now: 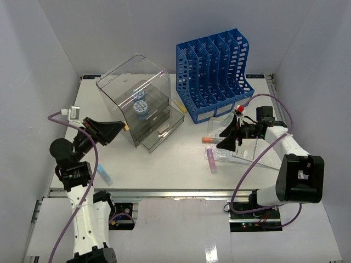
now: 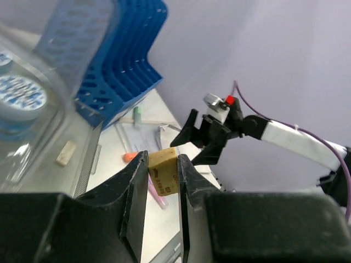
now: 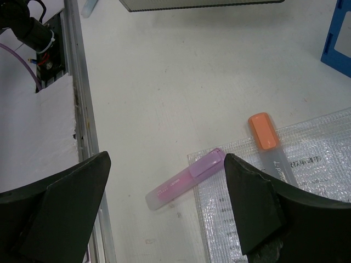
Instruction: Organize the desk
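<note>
White walls (image 1: 164, 33) enclose the flat white desk (image 1: 164, 159); left jaws clench a tan block (image 2: 164, 172), right jaws gape.

Bright, even overhead light, soft shadows; left wrist view's near foreground blurred.

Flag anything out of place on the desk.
Loose on the desk: purple highlighter at the clear pouch's corner, orange highlighter on the pouch, blue highlighter by the front rail. The lower drawer of the drawer box sits pulled out. An eraser is in the left gripper. No spill or damage visible.
</note>
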Tool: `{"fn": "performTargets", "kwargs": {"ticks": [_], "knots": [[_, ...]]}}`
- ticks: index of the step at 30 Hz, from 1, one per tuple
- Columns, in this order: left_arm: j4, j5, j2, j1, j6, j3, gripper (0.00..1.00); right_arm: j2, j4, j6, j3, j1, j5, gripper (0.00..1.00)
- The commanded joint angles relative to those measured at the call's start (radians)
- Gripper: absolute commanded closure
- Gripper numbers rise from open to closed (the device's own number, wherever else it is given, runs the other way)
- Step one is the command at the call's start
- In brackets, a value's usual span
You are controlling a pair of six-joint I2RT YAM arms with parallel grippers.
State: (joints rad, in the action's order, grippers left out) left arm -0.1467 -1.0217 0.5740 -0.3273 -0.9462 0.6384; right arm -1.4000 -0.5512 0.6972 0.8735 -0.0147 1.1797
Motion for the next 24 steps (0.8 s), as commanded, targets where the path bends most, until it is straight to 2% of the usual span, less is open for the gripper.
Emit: {"fn": "performTargets", "kwargs": {"ticks": [1,5,7,10,11,14,19,24], "knots": [[-0.341,0.091,-0.019,0.115,-0.140,-0.048,1.00,-0.011,-0.007,0.028,0.032,-0.002,-0.009,0.10],[-0.216,0.188,0.072,0.266,0.044,0.036,1.00,-0.014,-0.004,0.032,0.032,-0.002,-0.017,0.10],[-0.056,0.256,0.137,0.413,0.166,0.105,1.00,-0.021,-0.004,0.032,0.034,-0.002,-0.020,0.10],[0.116,0.449,0.256,0.637,0.364,0.203,1.00,-0.032,-0.004,0.033,0.035,-0.002,-0.028,0.10],[0.184,0.557,0.308,0.728,0.441,0.248,1.00,-0.034,-0.004,0.034,0.034,-0.002,-0.032,0.10],[0.336,0.813,0.463,0.899,0.606,0.383,1.00,-0.032,-0.004,0.036,0.033,-0.002,-0.035,0.10],[0.486,1.157,0.639,0.977,0.792,0.550,1.00,-0.026,-0.006,0.038,0.033,-0.002,-0.037,0.10],[0.545,1.330,0.763,0.985,0.916,0.625,1.00,-0.027,-0.006,0.038,0.037,-0.002,-0.037,0.10]]}}
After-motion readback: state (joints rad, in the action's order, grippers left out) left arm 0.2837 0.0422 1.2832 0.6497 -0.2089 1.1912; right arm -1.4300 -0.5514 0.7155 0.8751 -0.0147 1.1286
